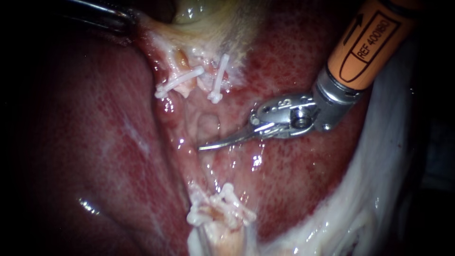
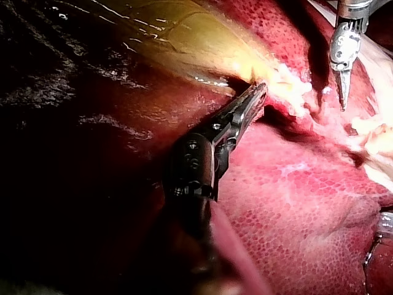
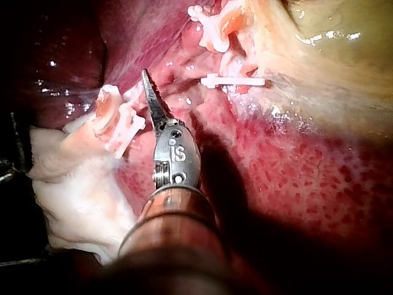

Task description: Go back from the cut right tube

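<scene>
My right instrument comes in from the upper right with curved blades that lie shut and hold nothing. Its tip hangs over the bare liver bed, between two groups of white clips. Two clips sit on pale tube stumps under the gallbladder. A cluster of clips caps the lower stump. In the right wrist view the blades lie beside that clipped stump, apart from it. My left instrument at the upper left is shut on the gallbladder's edge.
Dark red liver fills the left and the middle. Pale white tissue runs down the right side, under my right instrument's orange shaft. The yellow gallbladder wall lies ahead of my left instrument.
</scene>
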`<state>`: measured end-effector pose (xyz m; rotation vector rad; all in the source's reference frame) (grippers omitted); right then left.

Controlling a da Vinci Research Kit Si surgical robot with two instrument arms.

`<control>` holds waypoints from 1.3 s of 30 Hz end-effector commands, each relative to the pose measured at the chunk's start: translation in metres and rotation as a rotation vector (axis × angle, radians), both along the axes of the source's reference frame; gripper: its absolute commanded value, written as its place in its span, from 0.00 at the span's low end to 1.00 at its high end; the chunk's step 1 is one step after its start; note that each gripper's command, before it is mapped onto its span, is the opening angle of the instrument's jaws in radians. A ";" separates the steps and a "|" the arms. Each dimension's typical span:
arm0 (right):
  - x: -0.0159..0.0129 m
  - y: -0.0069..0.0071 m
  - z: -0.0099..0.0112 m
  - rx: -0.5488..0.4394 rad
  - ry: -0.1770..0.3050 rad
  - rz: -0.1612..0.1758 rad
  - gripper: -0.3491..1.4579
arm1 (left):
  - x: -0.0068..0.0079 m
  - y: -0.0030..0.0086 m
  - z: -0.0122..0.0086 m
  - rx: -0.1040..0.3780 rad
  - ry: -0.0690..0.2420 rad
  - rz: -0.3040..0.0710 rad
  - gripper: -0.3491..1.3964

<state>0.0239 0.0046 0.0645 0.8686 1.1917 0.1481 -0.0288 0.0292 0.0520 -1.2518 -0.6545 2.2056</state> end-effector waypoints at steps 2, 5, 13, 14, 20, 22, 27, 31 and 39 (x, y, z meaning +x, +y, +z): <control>0.0000 0.0000 0.0000 0.000 0.000 0.001 0.00 | 0.0000 0.0000 0.0000 -0.001 0.001 -0.002 0.00; 0.0000 0.0000 -0.0001 0.000 0.001 0.000 0.00 | 0.0000 0.0000 0.0000 -0.001 0.001 -0.002 0.00; 0.0007 0.0000 -0.0003 0.002 0.028 0.093 0.98 | 0.0000 0.0000 0.0000 -0.001 0.001 -0.002 0.00; 0.0008 -0.0001 -0.0003 -0.001 0.025 0.099 0.99 | 0.0000 0.0000 0.0000 -0.001 0.001 -0.002 0.00; 0.0004 -0.0002 -0.0003 -0.005 0.019 0.106 0.99 | 0.0001 0.0000 0.0000 -0.001 0.001 -0.002 0.00; -0.0002 -0.0004 -0.0005 -0.017 0.004 0.135 0.99 | 0.0001 0.0000 0.0000 -0.001 0.001 -0.002 0.00; -0.0034 -0.0013 -0.0014 -0.101 -0.097 0.276 0.99 | 0.0003 0.0000 0.0000 -0.001 0.001 -0.001 0.00; -0.0065 -0.0021 -0.0022 -0.264 -0.170 0.325 0.99 | 0.0003 0.0000 0.0001 -0.001 0.001 -0.001 0.00; -0.0110 -0.0029 -0.0040 -0.438 -0.373 0.249 0.99 | 0.0002 0.0000 0.0001 -0.001 0.001 -0.001 0.00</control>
